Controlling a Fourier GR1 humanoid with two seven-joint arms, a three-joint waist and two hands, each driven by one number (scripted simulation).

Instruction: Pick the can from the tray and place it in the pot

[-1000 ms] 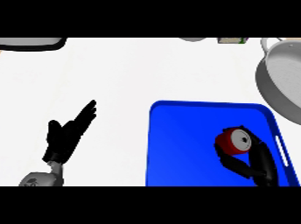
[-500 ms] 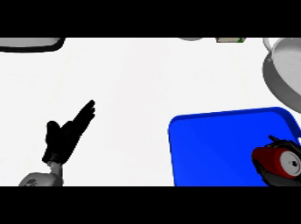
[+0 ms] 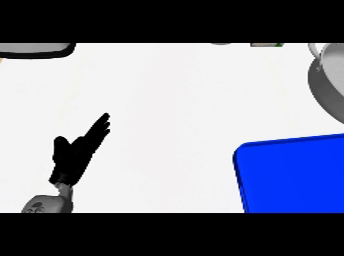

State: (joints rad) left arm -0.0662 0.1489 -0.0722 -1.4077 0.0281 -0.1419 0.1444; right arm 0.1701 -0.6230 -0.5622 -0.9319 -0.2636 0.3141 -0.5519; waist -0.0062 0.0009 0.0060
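In the head view you have the white worktop [image 3: 175,100] running across nearly the whole frame. Your left hand [image 3: 75,155] shows at the lower left, fingers straight and spread, pointing up and to the right, holding nothing; it rests there over bare worktop, well apart from the containers. The blue tray [image 3: 300,175] sits at the lower right, cut off by the right and lower edges, and the part you can see carries nothing: just flat blue inside a slightly raised rim. The grey pot [image 3: 337,85] is at the upper right, just above the tray's far edge and partly out of frame; the stretch of its inside that shows is bare grey metal. The can appears nowhere in this view, so you cannot tell where it is. Your right hand is out of view too, so its state cannot be told.
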